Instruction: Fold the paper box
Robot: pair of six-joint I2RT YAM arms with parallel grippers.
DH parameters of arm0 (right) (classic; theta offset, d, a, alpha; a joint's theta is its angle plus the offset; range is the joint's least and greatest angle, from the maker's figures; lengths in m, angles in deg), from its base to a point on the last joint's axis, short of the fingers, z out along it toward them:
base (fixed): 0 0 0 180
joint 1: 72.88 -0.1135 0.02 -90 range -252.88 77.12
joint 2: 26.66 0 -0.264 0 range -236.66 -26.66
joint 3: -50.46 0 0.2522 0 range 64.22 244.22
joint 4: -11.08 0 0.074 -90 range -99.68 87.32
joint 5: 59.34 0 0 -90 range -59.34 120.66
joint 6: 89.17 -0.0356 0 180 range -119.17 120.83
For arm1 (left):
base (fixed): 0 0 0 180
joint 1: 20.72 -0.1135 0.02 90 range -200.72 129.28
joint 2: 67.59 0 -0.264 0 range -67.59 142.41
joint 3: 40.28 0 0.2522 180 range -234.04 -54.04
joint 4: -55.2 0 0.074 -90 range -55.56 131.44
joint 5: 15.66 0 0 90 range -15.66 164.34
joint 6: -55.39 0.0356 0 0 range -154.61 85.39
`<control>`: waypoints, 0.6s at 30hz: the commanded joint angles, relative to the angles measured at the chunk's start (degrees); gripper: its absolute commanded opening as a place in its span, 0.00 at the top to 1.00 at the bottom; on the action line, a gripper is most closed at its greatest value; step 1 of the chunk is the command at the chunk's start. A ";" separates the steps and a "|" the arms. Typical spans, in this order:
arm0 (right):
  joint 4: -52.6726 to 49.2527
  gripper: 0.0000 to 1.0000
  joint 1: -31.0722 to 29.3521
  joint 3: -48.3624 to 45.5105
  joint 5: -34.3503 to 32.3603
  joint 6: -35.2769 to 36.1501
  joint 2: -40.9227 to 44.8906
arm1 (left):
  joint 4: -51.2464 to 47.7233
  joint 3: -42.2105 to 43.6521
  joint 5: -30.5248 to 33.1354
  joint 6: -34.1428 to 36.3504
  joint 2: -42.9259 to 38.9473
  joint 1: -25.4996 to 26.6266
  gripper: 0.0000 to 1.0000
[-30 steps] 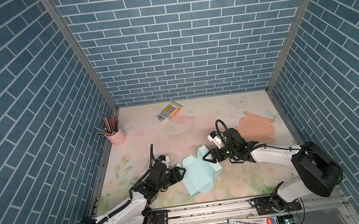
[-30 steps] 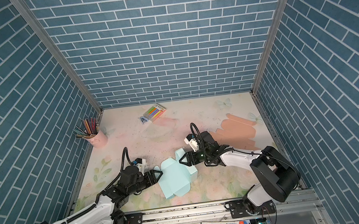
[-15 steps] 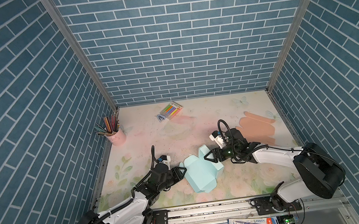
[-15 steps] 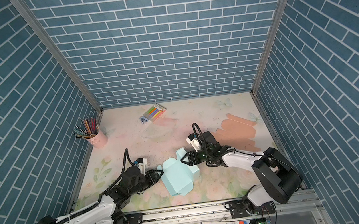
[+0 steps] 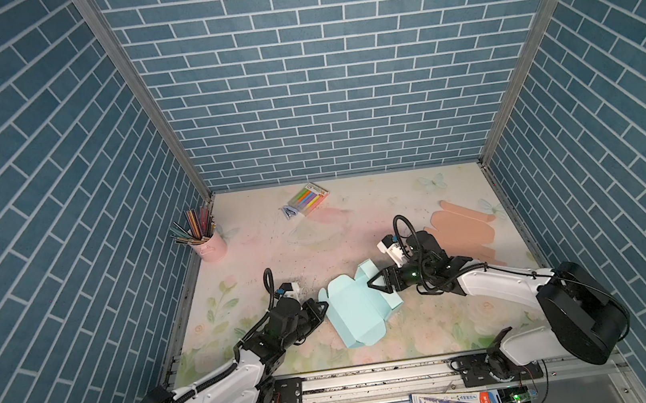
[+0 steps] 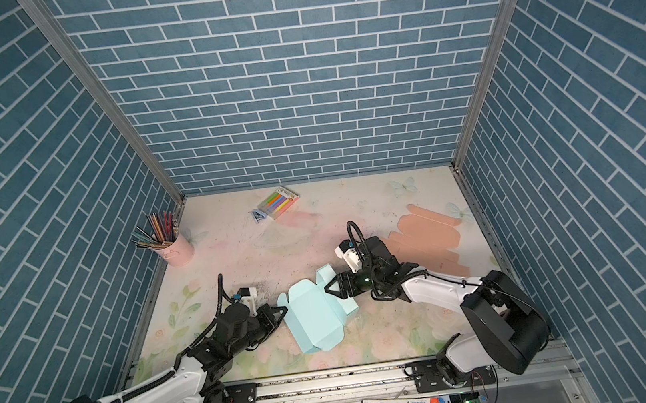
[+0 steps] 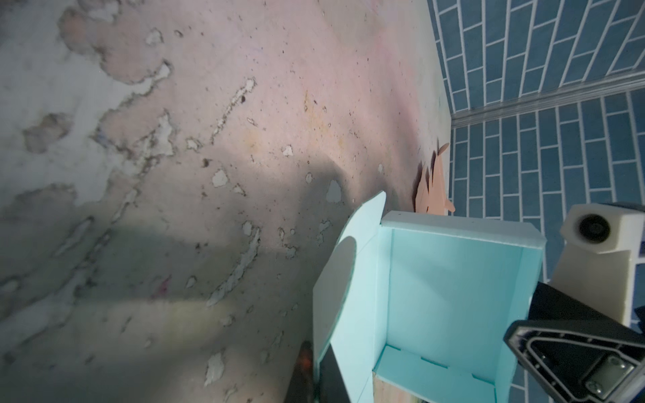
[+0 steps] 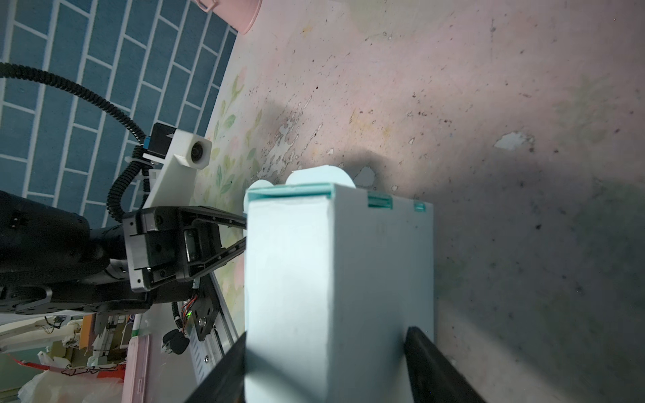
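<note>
My left claw (image 5: 323,305) has just pinched shut on the left edge of the box (image 5: 358,311), lying near-centre on the bench (image 5: 277,250), while my right claw (image 5: 370,284) clasps its right end, so folding can likely proceed.

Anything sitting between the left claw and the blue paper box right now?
Nothing visible. The left claw is shut on the blue paper box at its left edge flap, and the right claw grips the opposite end. The orange cardboard sheet and pencil cup lie well apart.
</note>
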 commanded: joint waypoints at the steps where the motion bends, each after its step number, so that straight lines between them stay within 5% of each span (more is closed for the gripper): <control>1: -3.03 0.32 -0.47 0.62 -1.11 1.71 2.62 | -1.78 1.54 3.31 -3.31 -2.70 -0.01 1.00; 11: 2.74 0.25 -1.58 -5.62 -3.92 6.65 18.68 | -13.38 -6.18 3.70 5.89 -5.55 -4.22 1.00; 18: -4.86 0.20 1.36 -6.80 -13.88 8.49 27.16 | -26.38 -19.97 -0.18 26.03 0.31 -8.16 1.00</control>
